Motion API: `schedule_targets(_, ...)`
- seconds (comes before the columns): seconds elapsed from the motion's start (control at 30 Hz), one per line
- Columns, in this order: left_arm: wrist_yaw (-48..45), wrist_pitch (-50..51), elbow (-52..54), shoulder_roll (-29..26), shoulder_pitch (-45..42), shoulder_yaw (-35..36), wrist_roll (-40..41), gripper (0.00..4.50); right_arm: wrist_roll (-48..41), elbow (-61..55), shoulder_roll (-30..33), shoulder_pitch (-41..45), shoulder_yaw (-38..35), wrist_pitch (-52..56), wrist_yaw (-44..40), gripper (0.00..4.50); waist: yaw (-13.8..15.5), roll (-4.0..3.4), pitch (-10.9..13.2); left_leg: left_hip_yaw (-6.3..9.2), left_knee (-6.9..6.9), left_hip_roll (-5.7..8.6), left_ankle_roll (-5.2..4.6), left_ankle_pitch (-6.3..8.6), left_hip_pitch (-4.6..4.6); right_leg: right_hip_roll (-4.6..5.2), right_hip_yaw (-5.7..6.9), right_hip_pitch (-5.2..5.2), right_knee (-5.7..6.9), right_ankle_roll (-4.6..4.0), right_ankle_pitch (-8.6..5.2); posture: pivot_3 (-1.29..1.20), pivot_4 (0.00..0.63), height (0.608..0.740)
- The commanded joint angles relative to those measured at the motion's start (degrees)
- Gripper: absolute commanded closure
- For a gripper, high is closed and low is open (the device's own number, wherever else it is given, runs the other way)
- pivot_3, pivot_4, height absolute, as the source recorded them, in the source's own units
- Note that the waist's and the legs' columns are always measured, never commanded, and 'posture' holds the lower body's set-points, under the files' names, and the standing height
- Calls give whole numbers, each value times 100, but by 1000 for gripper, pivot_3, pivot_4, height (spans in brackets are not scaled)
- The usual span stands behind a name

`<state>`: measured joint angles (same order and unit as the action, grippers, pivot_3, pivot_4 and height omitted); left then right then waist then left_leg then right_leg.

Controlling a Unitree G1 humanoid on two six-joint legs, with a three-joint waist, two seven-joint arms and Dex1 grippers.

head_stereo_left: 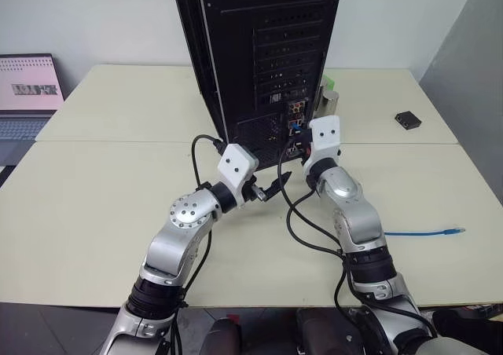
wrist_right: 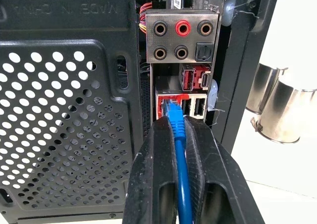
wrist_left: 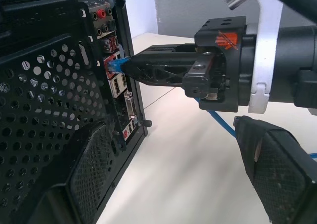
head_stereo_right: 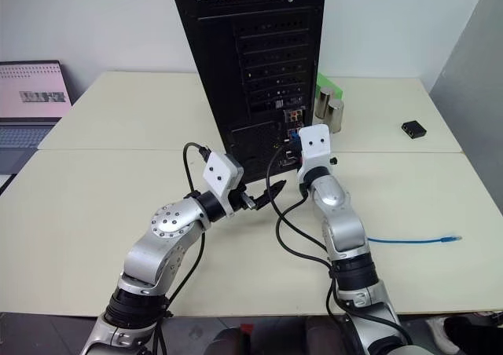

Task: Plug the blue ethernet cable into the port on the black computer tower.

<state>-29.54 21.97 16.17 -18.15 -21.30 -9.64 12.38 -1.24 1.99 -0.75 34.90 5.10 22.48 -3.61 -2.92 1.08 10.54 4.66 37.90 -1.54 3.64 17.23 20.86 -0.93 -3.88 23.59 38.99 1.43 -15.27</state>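
The black computer tower point(head_stereo_left: 259, 49) stands upright at the table's far middle, its rear connectors facing me. My right gripper point(wrist_right: 177, 127) is shut on the blue ethernet cable point(wrist_right: 182, 184) just behind its plug point(wrist_right: 173, 109). The plug's tip sits at the red-framed port point(wrist_right: 166, 99) below the round audio jacks; how deep it goes I cannot tell. The rest of the cable trails over the table to the right, ending in its other plug point(head_stereo_left: 453, 230). My left gripper point(head_stereo_left: 271, 186) hovers open just left of the right one, near the tower's base, holding nothing.
An open laptop point(head_stereo_left: 27, 96) sits at the far left. Two metal cylinders point(head_stereo_right: 330, 110) stand right of the tower, with a green object point(head_stereo_left: 330, 82) behind them. A small black box point(head_stereo_left: 407, 120) lies at the far right. Black robot cables point(head_stereo_left: 302, 221) loop between my arms.
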Motion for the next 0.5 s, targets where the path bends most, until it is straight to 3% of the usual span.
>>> schedule_targets(0.03, 6, -128, 148, 27, -60, 26, -51, 413, 7, 40, -32, 307, -41, -147, -9, 4500, -37, 0, 0, -1, 0, 0, 0, 0, -2, 0, -2, 0, 1, 0, 0, 0, 150, 740)
schedule_targets(0.37, 6, -142, 147, 25, -42, 34, -64, 413, -15, -27, 5, 232, -25, -64, -86, 4500, -47, 0, 0, -3, 0, -2, 0, 0, -3, -2, -5, 0, 2, 0, 0, 0, 150, 740)
schedule_targets(0.43, 5, -152, 135, 30, -43, 28, -69, 384, -28, -165, 72, 134, -23, 42, -154, 3810, -47, 0, 0, -3, 0, -2, 0, 0, -3, -2, -5, 0, 2, 0, 0, 0, 150, 740)
schedule_targets(0.5, -4, -170, 123, 26, -38, 28, -73, 384, -51, -305, 136, 46, -25, 144, -222, 3497, -37, 0, 0, -2, 0, -2, 0, 0, -3, -2, -4, 0, 1, 0, 0, 0, 150, 740)
